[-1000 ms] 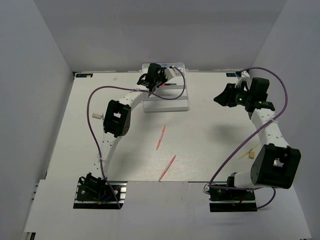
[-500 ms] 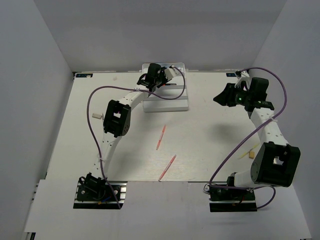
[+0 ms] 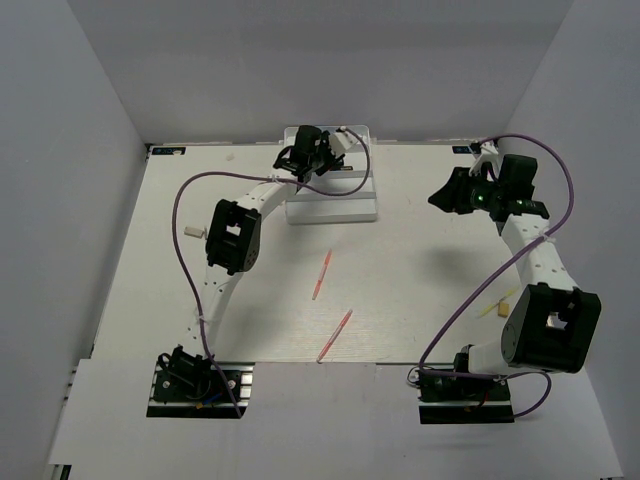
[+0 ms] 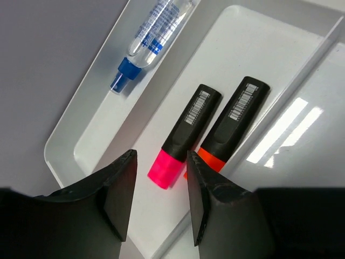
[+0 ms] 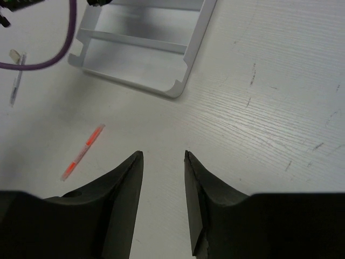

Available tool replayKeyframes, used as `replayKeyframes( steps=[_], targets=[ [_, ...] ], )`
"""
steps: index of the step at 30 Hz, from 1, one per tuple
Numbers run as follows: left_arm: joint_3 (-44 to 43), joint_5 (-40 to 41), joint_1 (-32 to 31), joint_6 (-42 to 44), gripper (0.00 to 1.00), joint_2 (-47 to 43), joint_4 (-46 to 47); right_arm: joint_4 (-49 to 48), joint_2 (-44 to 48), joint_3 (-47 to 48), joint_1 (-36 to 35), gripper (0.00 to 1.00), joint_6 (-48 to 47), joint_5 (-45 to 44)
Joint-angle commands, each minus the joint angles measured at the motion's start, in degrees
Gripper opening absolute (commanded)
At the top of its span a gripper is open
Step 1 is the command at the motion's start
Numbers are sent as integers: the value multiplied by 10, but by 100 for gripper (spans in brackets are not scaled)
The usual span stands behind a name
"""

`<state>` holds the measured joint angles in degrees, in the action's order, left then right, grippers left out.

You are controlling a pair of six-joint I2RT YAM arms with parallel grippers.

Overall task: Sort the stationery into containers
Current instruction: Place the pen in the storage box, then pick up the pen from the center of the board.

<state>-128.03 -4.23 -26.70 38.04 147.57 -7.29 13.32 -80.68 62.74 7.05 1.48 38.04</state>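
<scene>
At left gripper (image 4: 160, 156): parted, gripping nothing, poised straight above the pink end of the pink-and-black marker (image 4: 186, 135), already lying in a row of the white tray (image 4: 86, 102). Just right of that, side by side and perhaps touching, the orange-and-black marker (image 4: 232, 121). Further ahead and left, one row over, the clear blue-capped bottle (image 4: 151, 38). Likely trouble if lowered or swung sideways from here: clipping the pink marker, shoving it against its neighbour or over the divider. Arm pose: stretched far forward, wrist tipped down over the tray.

At right gripper (image 5: 163, 156): likewise parted and bare, angled down at bare surface (image 5: 269, 108), with one thin pink-orange stick (image 5: 82, 152) off to its left and the tray corner ahead-left. Probable hazard there: slipping off so thin and flat a stick, or scraping fingertips on the surface. Arm pose: elbow folded, wrist held high.
</scene>
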Motion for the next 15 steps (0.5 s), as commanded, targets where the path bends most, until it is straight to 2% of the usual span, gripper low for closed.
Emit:
replayKeyframes(
  steps=[1,5,6,8,11,12,15],
  targets=[
    [3,-24,2,-88,52,-103,2,55,19,41,-1,42,-59,-25],
    [27,-39,2,-211,52,-196,-86,163,40,76,1,42,-102,-128],
    [42,-48,2,-226,52,-218,-103,186,42,79,1,42,-103,-195],
    [116,-54,2,-254,53,-297,-126,271,47,88,2,42,-118,-239],
    [231,-55,7,-301,57,-376,-151,328,80,60,5,45,-173,-285],
    [250,-60,7,-312,57,-420,-164,334,90,49,6,46,-183,-312],
    [281,-89,7,-350,58,-465,-222,362,123,7,14,46,-198,-365]
  ],
)
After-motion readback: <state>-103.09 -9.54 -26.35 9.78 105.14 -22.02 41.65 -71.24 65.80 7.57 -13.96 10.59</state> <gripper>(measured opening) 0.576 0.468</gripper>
